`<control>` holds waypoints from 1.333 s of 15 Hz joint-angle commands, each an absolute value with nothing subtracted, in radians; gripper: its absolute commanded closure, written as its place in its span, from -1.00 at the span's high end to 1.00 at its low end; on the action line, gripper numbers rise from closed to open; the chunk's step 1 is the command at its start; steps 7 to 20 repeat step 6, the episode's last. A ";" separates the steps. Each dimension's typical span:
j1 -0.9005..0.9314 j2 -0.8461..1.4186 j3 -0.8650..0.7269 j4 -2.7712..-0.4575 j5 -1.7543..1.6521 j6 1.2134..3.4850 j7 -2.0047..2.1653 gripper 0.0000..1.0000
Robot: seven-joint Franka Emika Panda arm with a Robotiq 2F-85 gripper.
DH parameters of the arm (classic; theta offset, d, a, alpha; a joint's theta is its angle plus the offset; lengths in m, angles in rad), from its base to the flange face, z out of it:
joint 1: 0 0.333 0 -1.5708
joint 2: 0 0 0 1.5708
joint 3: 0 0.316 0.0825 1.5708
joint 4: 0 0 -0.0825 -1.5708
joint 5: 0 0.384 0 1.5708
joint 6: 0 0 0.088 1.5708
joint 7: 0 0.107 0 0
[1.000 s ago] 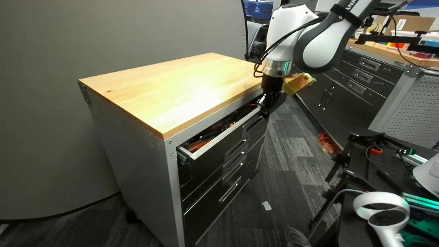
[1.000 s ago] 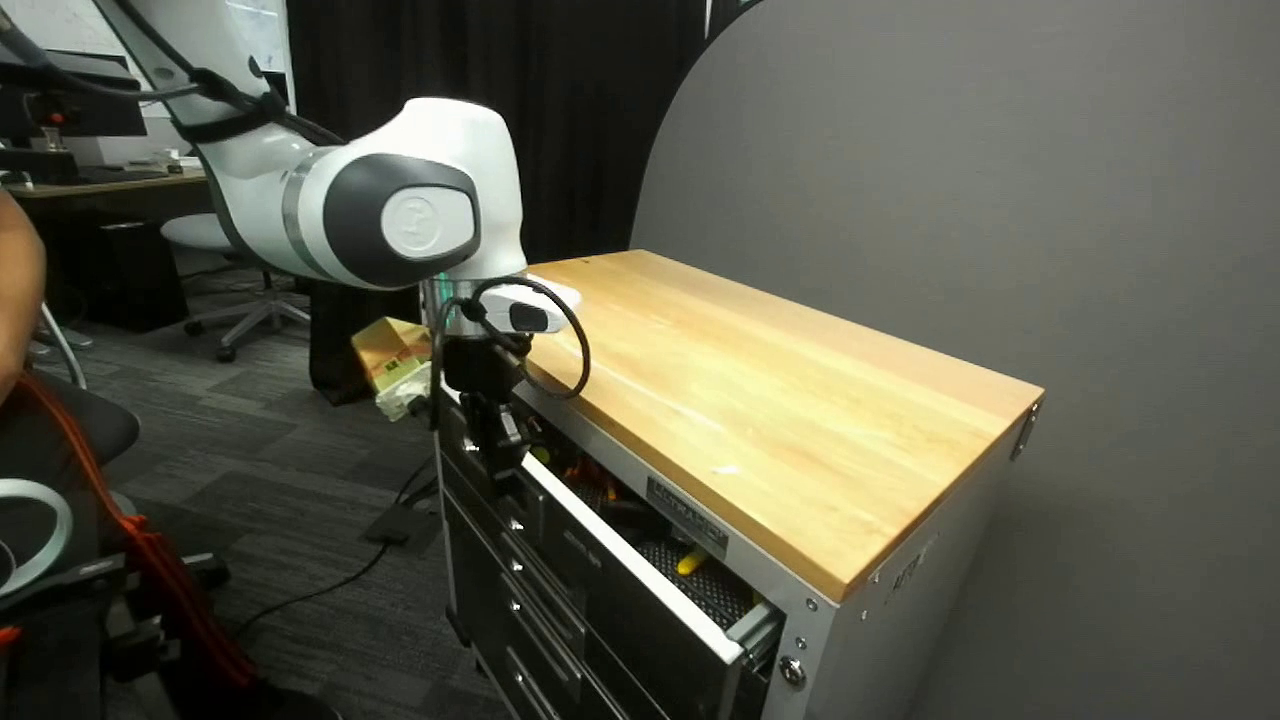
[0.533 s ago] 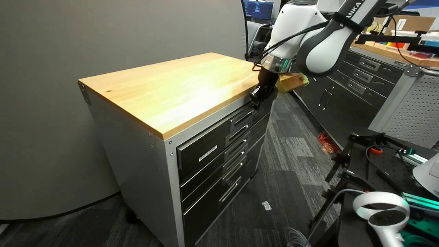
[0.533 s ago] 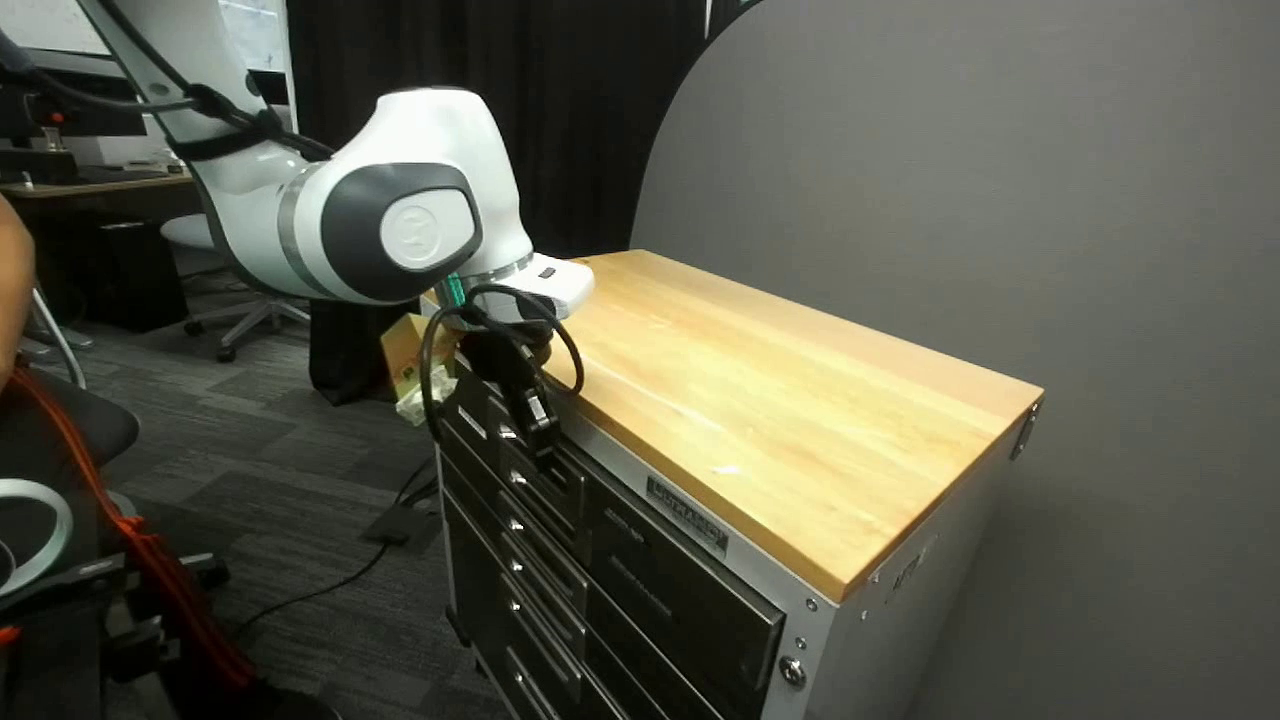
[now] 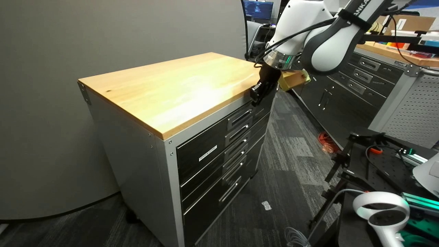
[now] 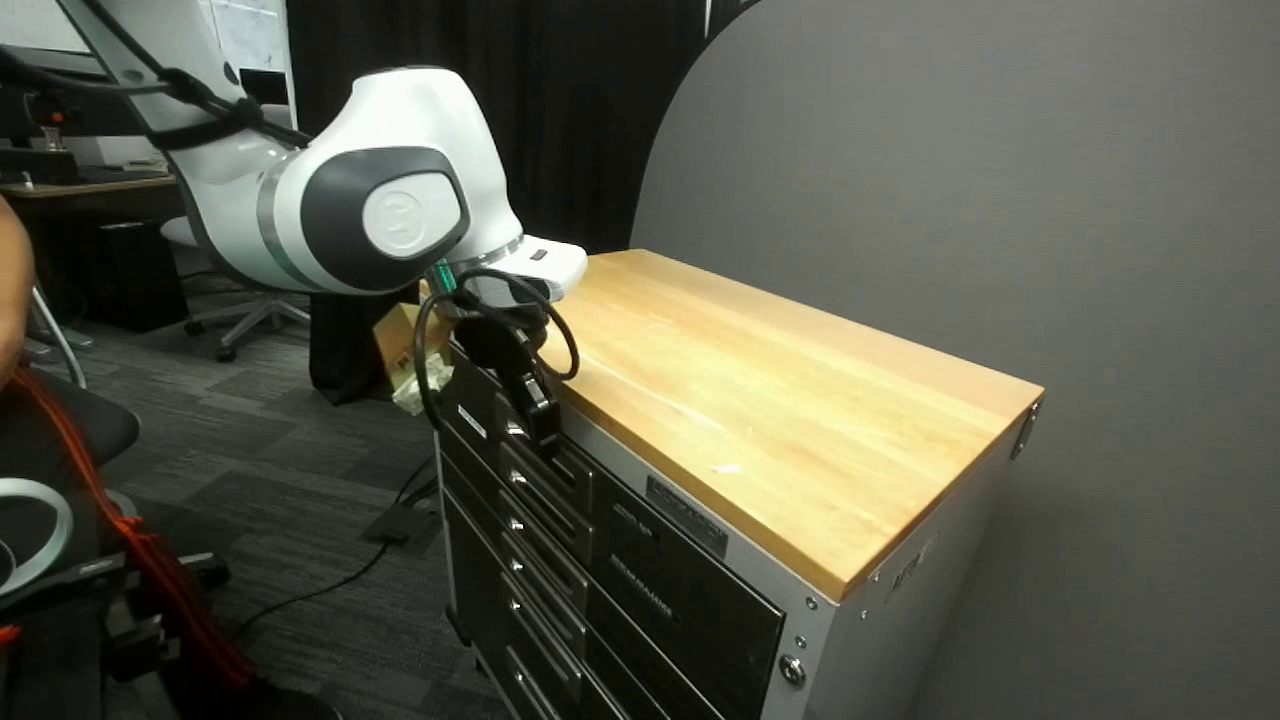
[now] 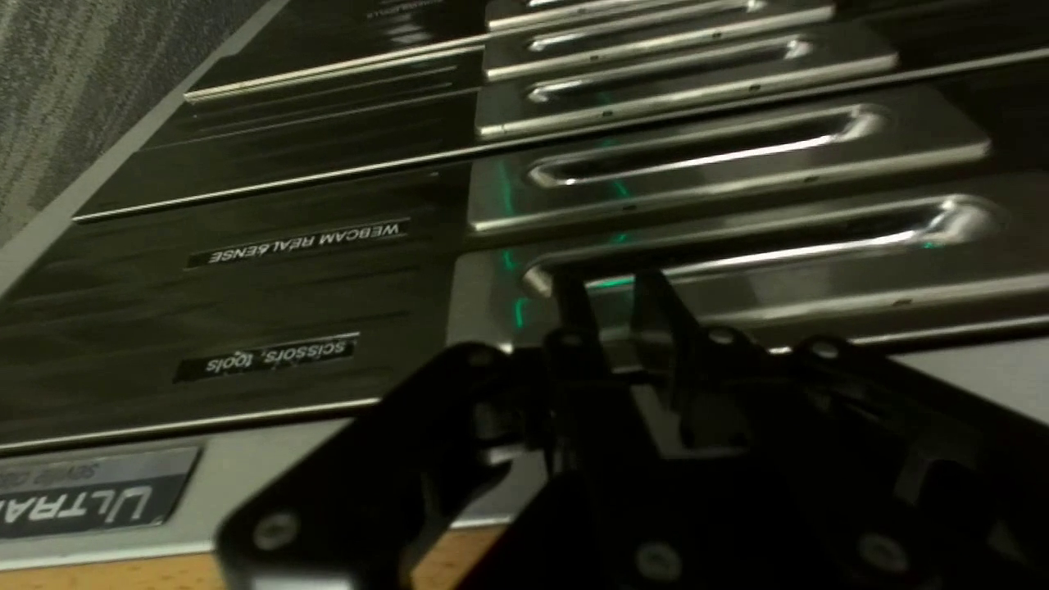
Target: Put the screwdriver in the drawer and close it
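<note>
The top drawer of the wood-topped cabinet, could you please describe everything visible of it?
The top drawer is shut, contents hidden, below the wooden top. Its wide front looks like dark, glossy metal, with a silvery slotted handle plate and a label reading "scissors, tools". The gripper is close by; contact is unclear.

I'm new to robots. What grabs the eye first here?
Probably the big white arm, upper left in an exterior view, its gripper by the closed top drawer. Next, the bright wooden top of the grey cabinet, then the white controller, lower right in an exterior view.
</note>
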State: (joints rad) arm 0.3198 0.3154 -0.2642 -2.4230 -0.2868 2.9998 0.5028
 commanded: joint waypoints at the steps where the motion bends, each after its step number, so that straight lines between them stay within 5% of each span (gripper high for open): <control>1: 0.309 0.302 -0.245 -2.425 -0.276 2.983 0.486 -0.39; 4: 0.320 0.315 -0.261 -2.424 -0.258 2.984 0.473 -0.07; 20: 0.321 0.320 -0.263 -2.424 -0.258 2.984 0.473 -0.07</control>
